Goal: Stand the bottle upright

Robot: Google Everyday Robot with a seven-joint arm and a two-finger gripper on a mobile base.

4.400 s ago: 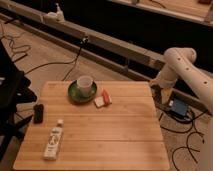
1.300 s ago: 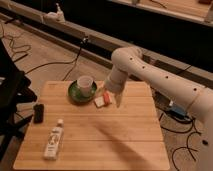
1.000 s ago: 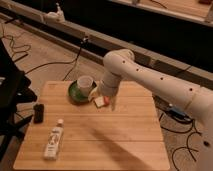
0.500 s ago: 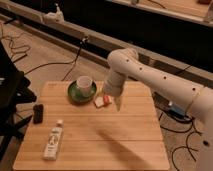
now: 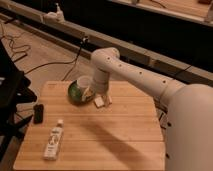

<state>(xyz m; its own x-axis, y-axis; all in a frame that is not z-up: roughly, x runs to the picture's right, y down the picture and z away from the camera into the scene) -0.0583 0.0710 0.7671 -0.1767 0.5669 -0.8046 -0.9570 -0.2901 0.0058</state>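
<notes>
The bottle [image 5: 54, 141] lies flat on the wooden table [image 5: 120, 135] near the front left corner, its white cap [image 5: 59, 122] pointing away from me. My gripper [image 5: 98, 95] hangs at the end of the white arm [image 5: 115, 62], well above the back of the table beside the white cup [image 5: 84, 82]. It stands well behind and to the right of the bottle. The jaws look open with nothing in them.
The white cup sits on a green saucer [image 5: 74, 93]. A small white and red packet [image 5: 102, 101] lies right under the gripper. A small black flat object [image 5: 38, 113] rests near the left edge. Cables run over the floor behind the table.
The arm's elbow and the gripper have shifted a little left, toward the cup, after swinging in from the right. The bottle has stayed in place.
</notes>
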